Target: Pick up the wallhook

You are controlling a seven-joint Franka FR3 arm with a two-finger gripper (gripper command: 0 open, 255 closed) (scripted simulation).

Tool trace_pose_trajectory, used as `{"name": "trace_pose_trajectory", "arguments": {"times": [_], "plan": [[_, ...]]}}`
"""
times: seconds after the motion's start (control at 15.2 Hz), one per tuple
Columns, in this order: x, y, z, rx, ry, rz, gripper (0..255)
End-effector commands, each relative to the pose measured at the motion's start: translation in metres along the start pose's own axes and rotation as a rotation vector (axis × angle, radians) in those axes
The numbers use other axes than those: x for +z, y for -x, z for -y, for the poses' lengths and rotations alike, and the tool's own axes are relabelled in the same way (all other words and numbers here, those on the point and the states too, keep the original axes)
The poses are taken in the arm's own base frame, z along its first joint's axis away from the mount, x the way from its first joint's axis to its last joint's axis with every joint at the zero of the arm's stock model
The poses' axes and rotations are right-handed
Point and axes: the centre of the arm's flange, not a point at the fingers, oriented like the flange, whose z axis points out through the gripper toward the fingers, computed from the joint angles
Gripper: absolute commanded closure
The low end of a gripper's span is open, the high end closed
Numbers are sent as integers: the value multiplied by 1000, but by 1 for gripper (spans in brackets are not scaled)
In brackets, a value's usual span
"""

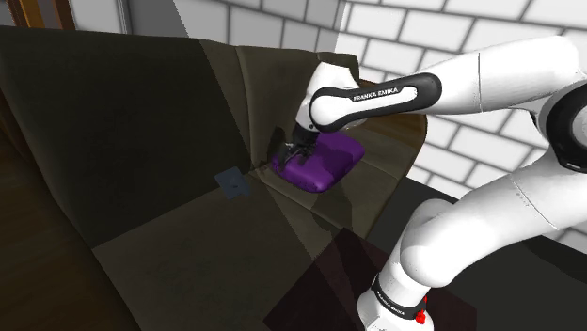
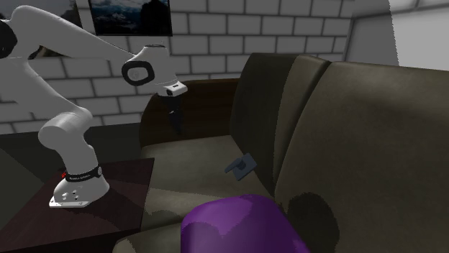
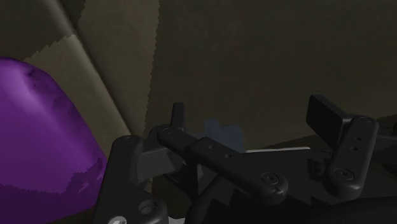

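The wallhook [image 1: 232,181] is a small flat blue-grey piece lying on the dark olive sofa seat [image 1: 188,249], close to the backrest. In the second exterior view the wallhook [image 2: 241,167] leans at the seam of seat and back. My black gripper [image 1: 295,150] hangs above the seat, away from the purple cushion [image 1: 318,162] and well apart from the hook. In the wrist view the gripper [image 3: 251,118] is open, its fingers [image 3: 323,114] stand wide, and the wallhook [image 3: 224,131] shows as a faint blue patch beyond them, untouched.
The purple cushion [image 2: 237,226] sits on the seat well away from the gripper [image 2: 173,118]. The sofa's tall backrest [image 2: 345,136] rises behind the hook and an armrest [image 2: 191,100] lies near the arm. A white brick wall [image 1: 442,38] stands behind. The robot's stand [image 2: 79,194] adjoins the sofa.
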Motion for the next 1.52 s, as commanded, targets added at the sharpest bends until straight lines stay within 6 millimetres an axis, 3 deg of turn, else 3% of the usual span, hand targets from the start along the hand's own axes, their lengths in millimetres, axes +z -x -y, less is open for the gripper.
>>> {"name": "trace_pose_trajectory", "arguments": {"times": [0.0,0.92,1.45], "plan": [[22,-14,-1,-6,-1,-26,0],[161,-114,3,-44,-8,-179,0],[229,-176,7,-65,-11,-261,0]]}}
